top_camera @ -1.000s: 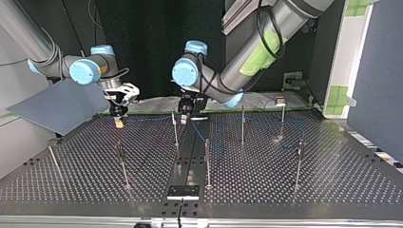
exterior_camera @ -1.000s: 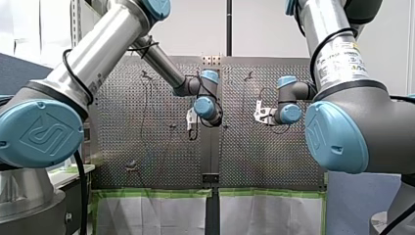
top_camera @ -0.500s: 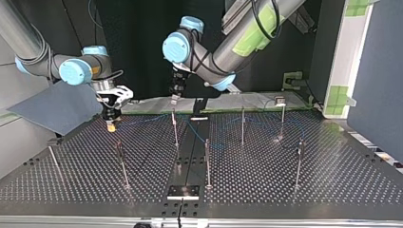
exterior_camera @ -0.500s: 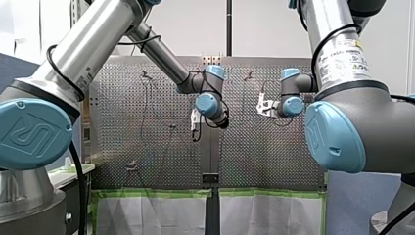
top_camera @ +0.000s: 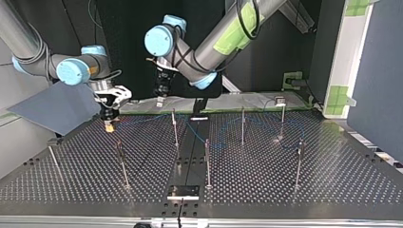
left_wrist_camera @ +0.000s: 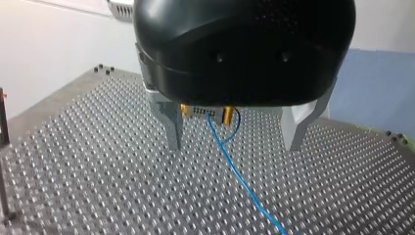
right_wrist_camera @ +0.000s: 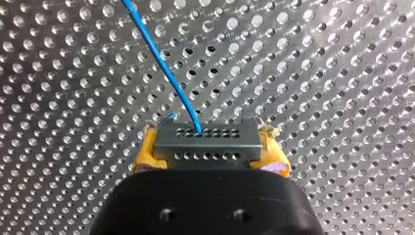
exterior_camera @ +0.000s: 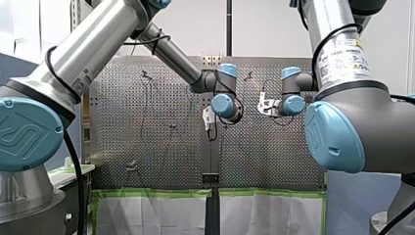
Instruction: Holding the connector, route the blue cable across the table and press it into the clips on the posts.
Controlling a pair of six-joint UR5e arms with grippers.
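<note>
Entry: our right claw (top_camera: 110, 124) is clamping the grey connector (right_wrist_camera: 207, 145) between yellow pads (right_wrist_camera: 144, 155), with the blue cable (right_wrist_camera: 161, 63) trailing out. Our left claw (left_wrist_camera: 234, 143) is hanging with its fingers apart above the cable. We are judging it best to carry the cable taut toward the post (top_camera: 175, 130) at three o'clock of the right claw in the top view.

Thin posts (top_camera: 207, 164) stand upright across the perforated counter (top_camera: 285, 190). In the top view, a blue cable (right_wrist_camera: 166, 71) trails among those nearer its far edge, and a small plate (top_camera: 183, 192) sits at its near edge.
</note>
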